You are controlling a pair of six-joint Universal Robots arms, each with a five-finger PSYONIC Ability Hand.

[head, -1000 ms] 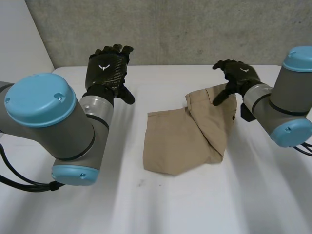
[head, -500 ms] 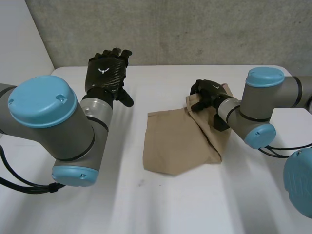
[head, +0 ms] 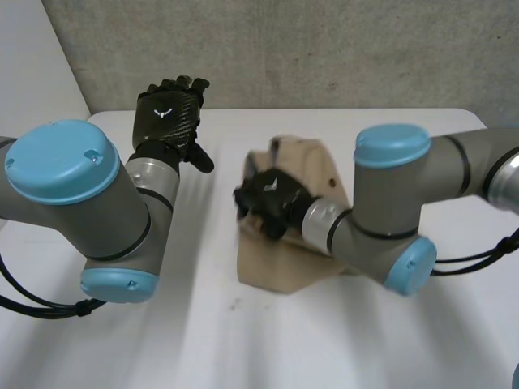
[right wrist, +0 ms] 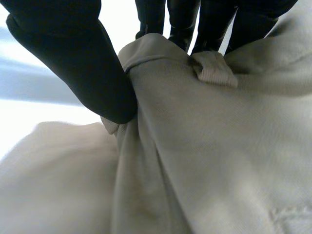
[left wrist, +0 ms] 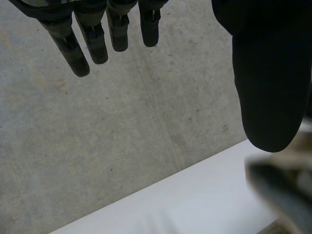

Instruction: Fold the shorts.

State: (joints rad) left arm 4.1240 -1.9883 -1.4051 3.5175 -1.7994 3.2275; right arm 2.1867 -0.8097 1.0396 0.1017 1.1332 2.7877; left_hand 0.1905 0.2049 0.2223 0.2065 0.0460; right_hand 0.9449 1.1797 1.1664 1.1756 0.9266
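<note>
We pinch the shorts by the waistband in our right hand, over the table's middle. Left hand is open and empty. The shallow pinch may slip, leaving the fold crooked.

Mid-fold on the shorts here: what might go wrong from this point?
1. The right hand pinches just a small bunch of waistband on the shorts between thumb and fingers; it may slip out.
2. The left hand is open, raised off the cloth, so nothing pins the lower layer; the shorts might drag across the table.
3. Cloth is bunched at the grip, so the fold may land creased.
</note>
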